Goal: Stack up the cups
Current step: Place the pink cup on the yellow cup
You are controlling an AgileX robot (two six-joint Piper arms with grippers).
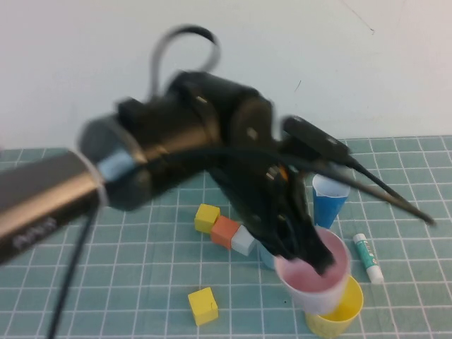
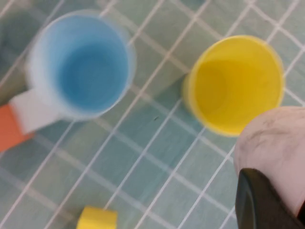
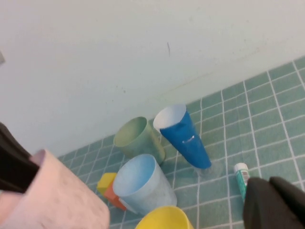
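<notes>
My left gripper (image 1: 316, 256) is shut on the rim of the pink cup (image 1: 314, 277) and holds it off the mat, next to the yellow cup (image 1: 337, 312). In the left wrist view the pink cup (image 2: 274, 145) is beside the open yellow cup (image 2: 233, 86), with the light blue cup (image 2: 81, 64) farther off. The right wrist view shows the sage green cup (image 3: 138, 138), light blue cup (image 3: 140, 183), yellow cup (image 3: 164, 218) and pink cup (image 3: 52, 200). The green cup is hidden behind the arm in the high view. My right gripper (image 3: 279, 205) is shut, empty, held up high.
A narrow dark blue cone cup (image 1: 329, 199) stands behind the pink cup. A glue stick (image 1: 368, 258) lies on the right. White (image 1: 242, 241), orange (image 1: 225, 231) and yellow (image 1: 207, 217) blocks sit in a row, and another yellow block (image 1: 203, 306) is nearer the front. A white wall stands behind.
</notes>
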